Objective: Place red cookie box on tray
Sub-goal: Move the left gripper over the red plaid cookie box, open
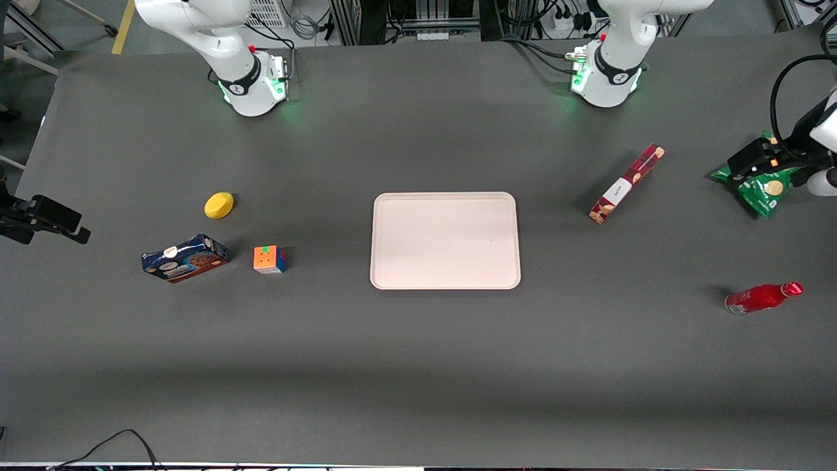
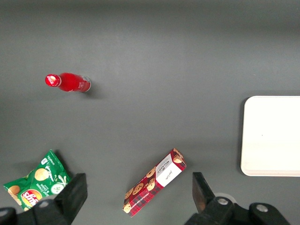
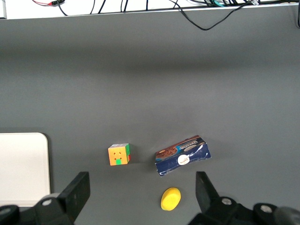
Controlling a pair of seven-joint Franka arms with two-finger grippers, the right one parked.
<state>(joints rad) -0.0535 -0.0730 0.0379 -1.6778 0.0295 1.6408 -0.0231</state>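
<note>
Front view: red cookie box is seen lying on the counter toward the working arm's end, well apart from the tray; nothing placed yet. Tool is held spread and empty above the box; grasp, carry and set-down all remain.

hand cropped, green chip bag partly hidden

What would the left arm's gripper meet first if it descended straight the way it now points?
Probably bare dark grey table. The gripper hangs open, pointing down, with the long dark-red cookie box lying between its fingers in the wrist view, so it might meet that carton first; depth is unclear.
</note>
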